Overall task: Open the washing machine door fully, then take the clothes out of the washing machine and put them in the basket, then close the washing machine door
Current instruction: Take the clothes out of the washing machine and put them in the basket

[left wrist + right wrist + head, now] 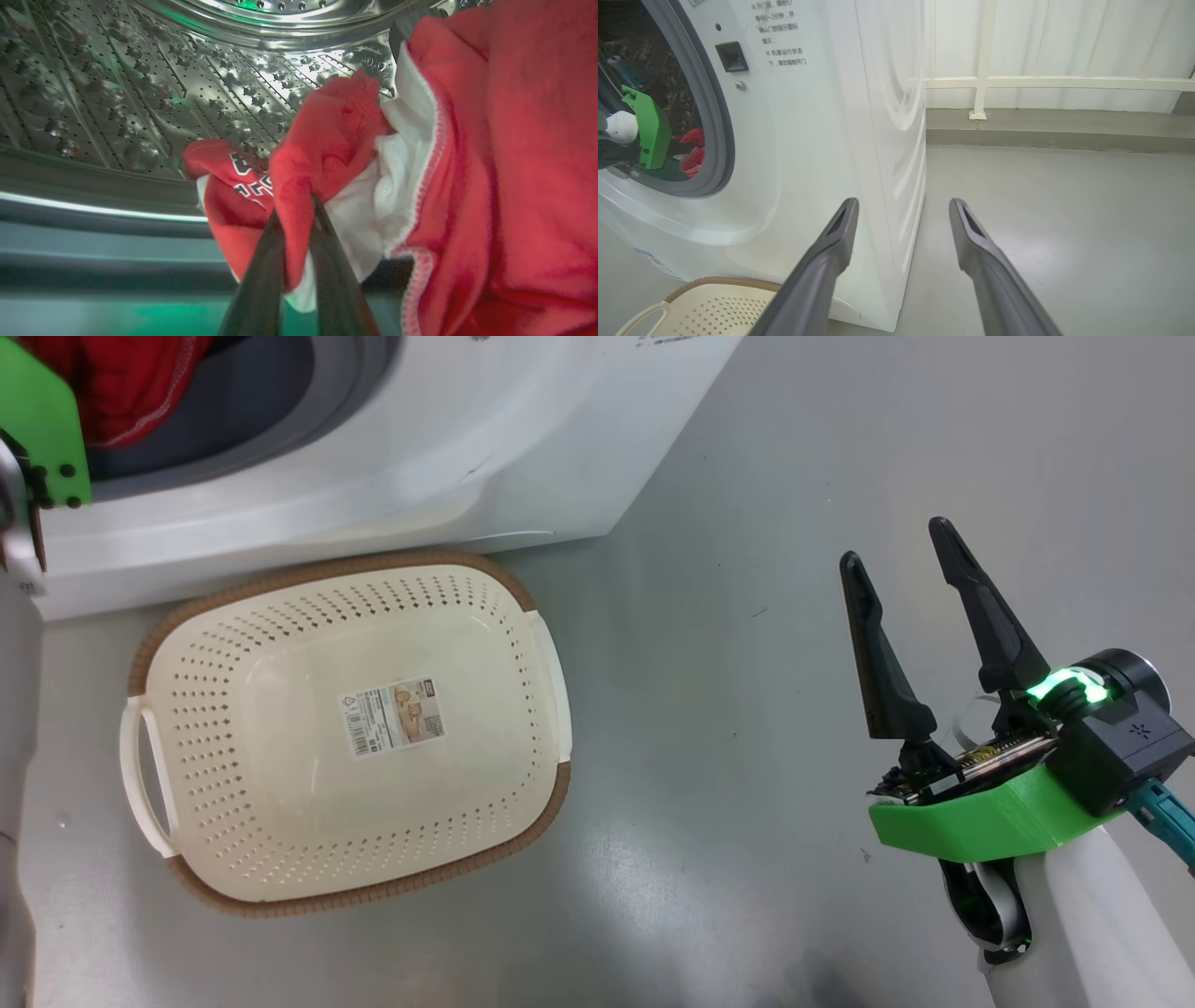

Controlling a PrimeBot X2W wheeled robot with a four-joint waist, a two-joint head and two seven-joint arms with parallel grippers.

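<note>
Left wrist view — left gripper [297, 207] pinching thin fold of clothes [490, 186] in drum [140, 70]; right gripper [894, 541] spread. Risk — shallow grip, fold may slip short of basket [373, 566].

Red standing out against white and cream
The clothes [514, 163] are showing bright red with white trim and lettering; the washing machine [392, 457] is gleaming white, its ring [724, 140] grey, its drum [140, 70] silver and dotted with holes. The basket [233, 644] is showing cream with diamond perforations and a brown woven rim [373, 565]; the right tool [894, 541] is showing black, its mount [980, 821] green.
</note>
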